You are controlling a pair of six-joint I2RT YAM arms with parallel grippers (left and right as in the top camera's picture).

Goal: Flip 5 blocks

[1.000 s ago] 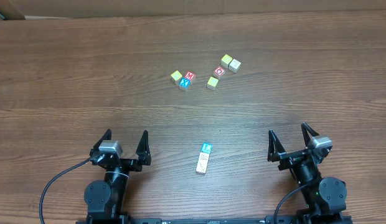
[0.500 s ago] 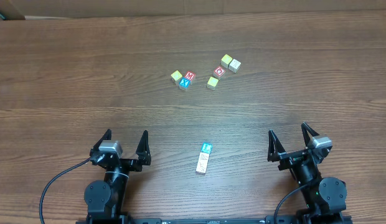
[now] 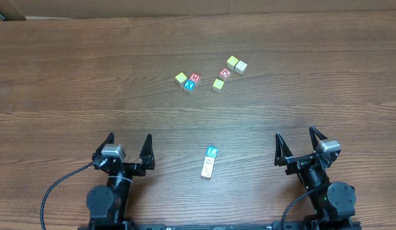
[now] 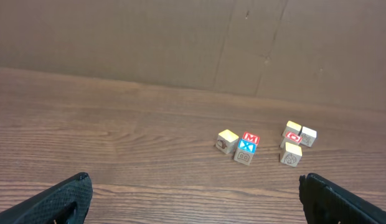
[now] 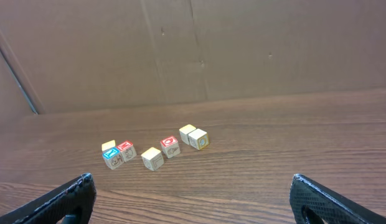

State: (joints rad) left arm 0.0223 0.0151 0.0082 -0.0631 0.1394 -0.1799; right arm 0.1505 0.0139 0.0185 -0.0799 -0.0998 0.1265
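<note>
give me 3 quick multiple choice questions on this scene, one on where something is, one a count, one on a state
1. Where is the blue-ended row of blocks?
A) between the left gripper and the right gripper
B) at the far left corner
C) under an arm

2. How many red-topped blocks are in the far cluster?
A) one
B) two
C) four

3. The grippers are:
A) both shut
B) one gripping a block
C) both open and empty

Answers:
1 A: in the overhead view the row lies between the two grippers, touching neither.
2 B: only the M block and the O block have red tops.
3 C: both pairs of fingers are spread with nothing between them.
</note>
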